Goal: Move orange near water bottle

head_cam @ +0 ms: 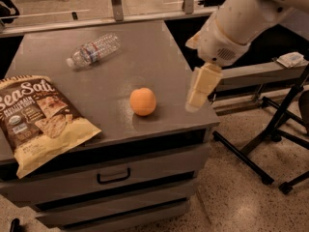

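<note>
The orange (143, 101) sits on the grey cabinet top (145, 57), near its front edge. The water bottle (93, 50) lies on its side at the back left of the top, cap pointing left. The gripper (199, 92) hangs from the white arm at the right edge of the cabinet top, to the right of the orange and apart from it. It holds nothing that I can see.
A Sea Salt chip bag (38, 120) lies at the front left of the top, overhanging the edge. Drawers (113, 175) are below. A black stand's legs (270, 134) spread on the floor to the right. A railing (116, 4) runs behind.
</note>
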`<state>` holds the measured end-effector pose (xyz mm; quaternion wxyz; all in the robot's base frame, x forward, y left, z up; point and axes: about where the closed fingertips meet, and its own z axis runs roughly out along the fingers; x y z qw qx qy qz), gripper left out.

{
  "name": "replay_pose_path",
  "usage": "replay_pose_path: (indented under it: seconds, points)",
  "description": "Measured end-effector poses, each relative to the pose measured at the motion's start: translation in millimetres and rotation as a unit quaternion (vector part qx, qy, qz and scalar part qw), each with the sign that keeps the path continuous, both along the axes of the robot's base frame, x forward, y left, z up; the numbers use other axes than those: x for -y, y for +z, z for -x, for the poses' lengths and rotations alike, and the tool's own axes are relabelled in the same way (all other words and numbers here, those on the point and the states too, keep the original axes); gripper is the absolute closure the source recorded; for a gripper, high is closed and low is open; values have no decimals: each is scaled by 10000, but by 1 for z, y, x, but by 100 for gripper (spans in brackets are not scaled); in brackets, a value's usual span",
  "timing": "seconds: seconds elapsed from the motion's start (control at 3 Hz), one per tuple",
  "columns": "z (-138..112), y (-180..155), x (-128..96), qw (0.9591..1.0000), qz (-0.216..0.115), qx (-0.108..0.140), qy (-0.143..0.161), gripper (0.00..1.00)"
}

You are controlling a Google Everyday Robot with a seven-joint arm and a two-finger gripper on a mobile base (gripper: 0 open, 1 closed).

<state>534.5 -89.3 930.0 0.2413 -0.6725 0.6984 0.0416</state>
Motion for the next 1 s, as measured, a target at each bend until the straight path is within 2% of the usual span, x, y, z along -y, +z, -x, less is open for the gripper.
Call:
replay_pose_path:
  seconds: [0.33,1.0]
  points:
    - [-5,-12,-37,9990,-220,-87,388,0]
    - [7,-50,-88,9935,-567,-676,726,1]
